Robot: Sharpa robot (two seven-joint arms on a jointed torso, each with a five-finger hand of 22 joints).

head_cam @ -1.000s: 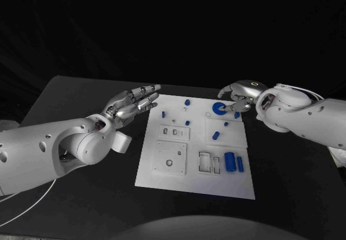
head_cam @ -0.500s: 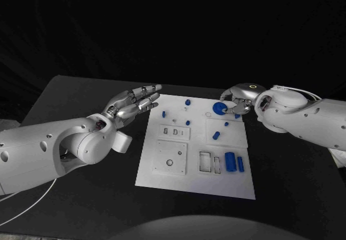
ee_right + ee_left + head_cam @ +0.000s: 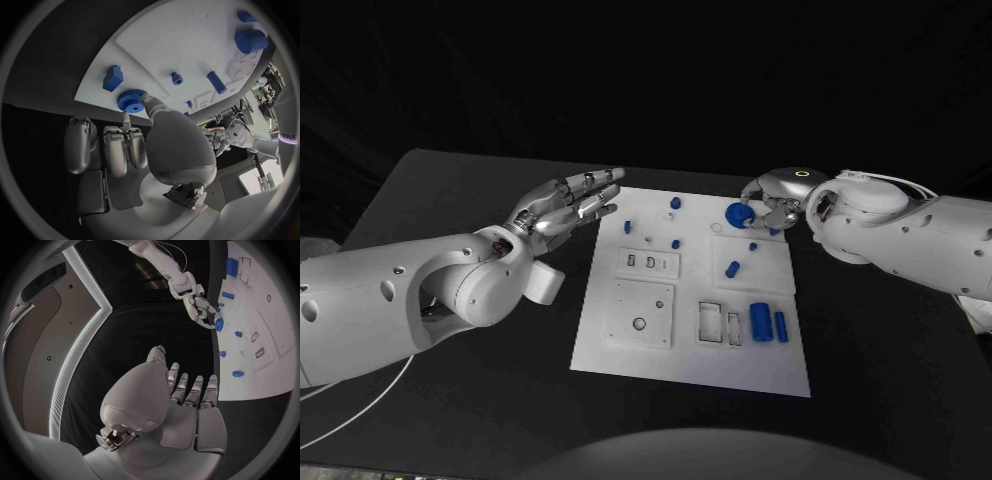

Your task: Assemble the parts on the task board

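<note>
Silver right robot hand [image 3: 773, 203] pinching blue gear [image 3: 738, 212], left robot hand [image 3: 565, 207] spread, holding nothing

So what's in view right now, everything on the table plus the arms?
table: one, black, under everything.
task board: one, white, middle of the table.
blue gear: one, far right part of the board.
blue cylinders: two, side by side by the board's near right edge.
small blue parts: about six, scattered over the board's far half; exact count is hard to tell.
left hand: silver, fingers apart, holding nothing, beside the board's far left corner.
right hand: silver, pinches the gear between thumb and a finger.
</note>
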